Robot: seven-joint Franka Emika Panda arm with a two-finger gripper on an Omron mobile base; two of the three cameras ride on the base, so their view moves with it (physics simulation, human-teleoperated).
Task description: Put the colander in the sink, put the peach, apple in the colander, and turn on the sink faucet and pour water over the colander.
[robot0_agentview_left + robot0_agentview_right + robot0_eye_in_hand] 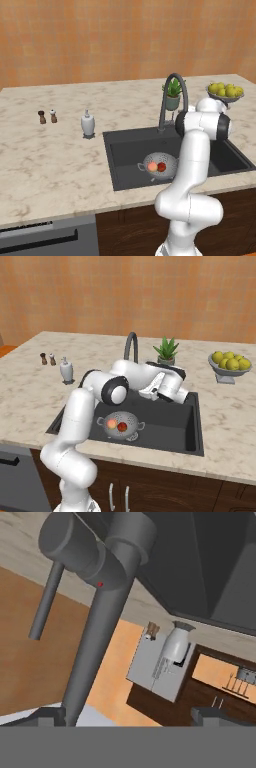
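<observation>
The sink (pixel 125 165) is set into the marble table (pixel 55 165), near the table's front edge; a narrow strip of table is left between basin and edge. Bare table lies wide open at 9 o'clock of the sink.

The colander (pixel 161 165) is seen on the sink floor, toward the front wall, with free basin floor at its 3 o'clock in the right base view. Inside it the peach (pixel 152 166) and the apple (pixel 162 166) lie side by side, touching or nearly so.

The sink faucet (pixel 172 95) rises at the basin's back rim, 12 o'clock of the colander. The hand (pixel 129 714) is held close to the faucet's base and handle, fingers spread wide, nothing gripped; the faucet's stem is seen between the tips in the hand view.

A footed dish of lemons (pixel 230 362) stands at 2 o'clock of the sink, a potted plant (pixel 166 350) behind the back rim, a soap dispenser (pixel 88 124) and two shakers (pixel 47 116) at 10 o'clock.

No writing can be read.
</observation>
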